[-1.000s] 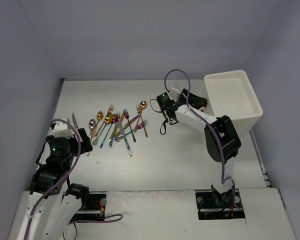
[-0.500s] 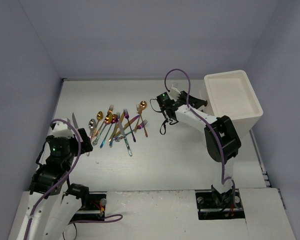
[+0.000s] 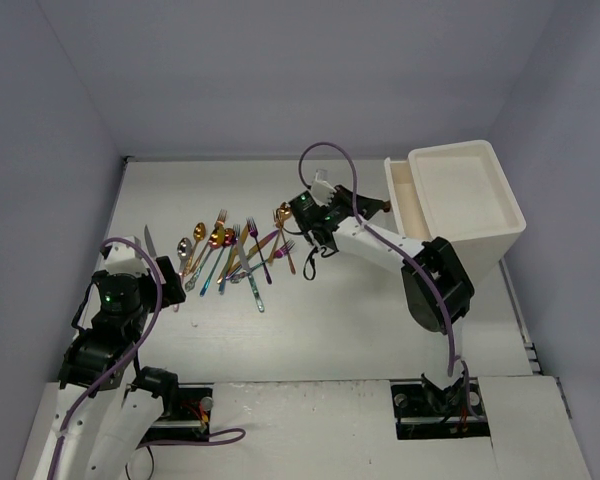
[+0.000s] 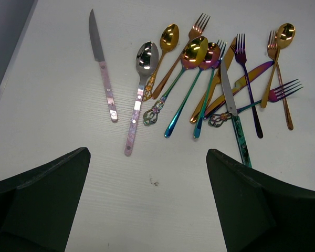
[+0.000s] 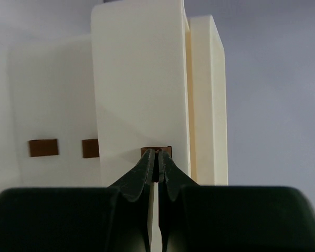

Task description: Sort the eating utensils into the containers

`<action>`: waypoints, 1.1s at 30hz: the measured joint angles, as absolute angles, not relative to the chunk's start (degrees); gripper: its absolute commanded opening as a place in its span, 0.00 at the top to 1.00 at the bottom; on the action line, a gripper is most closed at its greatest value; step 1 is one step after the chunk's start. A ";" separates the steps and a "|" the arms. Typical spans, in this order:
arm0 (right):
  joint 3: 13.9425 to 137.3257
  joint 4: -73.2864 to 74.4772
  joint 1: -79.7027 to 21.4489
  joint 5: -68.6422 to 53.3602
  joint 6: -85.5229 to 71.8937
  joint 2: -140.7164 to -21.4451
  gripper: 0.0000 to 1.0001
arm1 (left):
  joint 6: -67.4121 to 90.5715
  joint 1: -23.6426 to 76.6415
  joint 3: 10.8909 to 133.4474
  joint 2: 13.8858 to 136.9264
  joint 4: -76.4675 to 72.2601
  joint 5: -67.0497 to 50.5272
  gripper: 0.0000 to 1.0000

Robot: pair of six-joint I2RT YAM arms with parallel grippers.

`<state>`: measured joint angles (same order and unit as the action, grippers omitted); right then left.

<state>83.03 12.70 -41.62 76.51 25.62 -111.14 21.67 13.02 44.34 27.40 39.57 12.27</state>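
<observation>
The left gripper (image 4: 147, 157), its dark fingers (image 4: 42, 199) cut off by the frame's bottom edge, hung spread wide over the table (image 4: 52, 126), just short of the overlapping eating utensils (image 4: 194, 52). Farther off, the right gripper (image 5: 157, 157) was pinched on the brown handle (image 5: 156, 150) of a pulled-out drawer (image 5: 142, 79), whose inside was hidden from the wrist.

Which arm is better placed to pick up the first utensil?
Left: the left gripper hangs open above the utensils, while the right gripper is shut on the drawer handle.
</observation>
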 measured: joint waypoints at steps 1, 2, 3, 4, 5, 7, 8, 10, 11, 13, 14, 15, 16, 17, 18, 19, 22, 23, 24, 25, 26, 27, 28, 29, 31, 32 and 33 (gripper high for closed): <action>83.38 12.71 -42.66 75.52 25.56 -111.07 1.00 | 21.67 13.02 44.34 27.40 39.58 12.27 0.09; 83.72 12.76 -43.67 74.53 25.48 -110.98 1.00 | 21.67 13.02 44.34 27.40 39.59 12.27 0.09; 84.00 12.79 -44.56 73.51 25.38 -110.88 1.00 | 21.67 13.02 44.34 27.40 39.58 12.27 0.09; 84.26 12.82 -45.33 72.54 25.26 -110.80 1.00 | 21.67 13.02 44.34 27.40 39.57 12.27 0.09; 84.54 12.86 -45.97 71.67 25.11 -110.76 1.00 | 21.67 13.01 44.34 27.40 39.57 12.27 0.09; 85.01 12.91 -46.83 70.16 24.89 -110.75 1.00 | 21.67 12.99 44.34 27.40 39.59 12.27 0.09; 85.16 13.02 -47.09 69.61 24.77 -110.72 1.00 | 21.67 12.99 44.34 27.42 39.59 12.27 0.09; 85.36 13.20 -47.28 68.72 24.48 -110.57 0.97 | 21.67 12.99 44.34 27.57 39.59 12.26 0.09; 85.41 13.26 -47.32 68.26 24.31 -110.44 0.90 | 21.67 12.99 44.34 27.67 39.59 12.24 0.09; 85.43 13.34 -47.35 67.27 23.90 -110.13 0.72 | 21.67 12.96 44.34 27.88 39.57 12.19 0.09; 85.43 13.31 -47.43 66.50 23.63 -110.01 0.60 | 21.67 12.87 44.34 27.96 39.58 12.12 0.09; 85.43 13.27 -47.54 65.63 23.35 -109.90 0.55 | 21.67 12.77 44.34 28.04 39.59 12.05 0.09; 85.46 13.19 -47.86 64.44 23.14 -109.80 0.49 | 21.67 12.68 44.34 28.11 39.59 12.04 0.09; 85.48 13.14 -48.35 63.48 22.77 -109.62 0.43 | 21.67 12.65 44.34 28.13 39.59 12.02 0.09; 85.49 13.11 -48.88 62.57 22.36 -109.42 0.38 | 21.67 12.63 44.34 28.14 39.57 12.01 0.09; 85.49 13.10 -49.53 61.77 22.25 -109.05 0.34 | 21.67 12.62 44.34 28.16 39.59 11.99 0.09; 85.71 13.26 -52.07 59.94 21.64 -107.20 0.25 | 21.67 12.55 44.34 28.39 39.57 11.85 0.09; 85.95 13.34 -53.05 59.34 21.41 -106.36 0.23 | 21.67 12.50 44.34 28.52 39.57 11.83 0.09; 86.45 13.45 -54.04 58.71 21.17 -105.48 0.21 | 21.67 12.42 44.34 28.70 39.57 11.80 0.09; 87.11 13.51 -55.05 58.01 20.61 -104.63 0.19 | 21.67 12.37 44.34 28.87 39.57 11.77 0.09; 87.90 13.53 -56.06 57.24 19.81 -103.80 0.18 | 21.67 12.35 44.34 29.04 39.57 11.74 0.09; 88.71 13.51 -57.01 56.15 18.53 -102.83 0.18 | 21.67 12.31 44.34 29.14 39.57 11.68 0.09; 89.36 13.48 -57.80 55.00 17.10 -101.80 0.18 | 21.67 12.29 44.34 29.17 39.58 11.61 0.09; 89.86 13.45 -58.51 53.96 15.81 -100.78 0.18 | 21.66 12.29 44.34 29.17 39.58 11.55 0.09; 90.59 13.36 -59.64 50.95 11.93 -98.65 0.18 | 21.65 12.29 44.34 29.18 39.58 11.45 0.09; 90.63 13.38 -59.73 48.53 9.01 -97.51 0.18 | 21.65 12.29 44.34 29.18 39.57 11.42 0.09; 90.63 13.43 -59.74 46.06 6.11 -96.38 0.18 | 21.65 12.29 44.34 29.17 39.57 11.40 0.09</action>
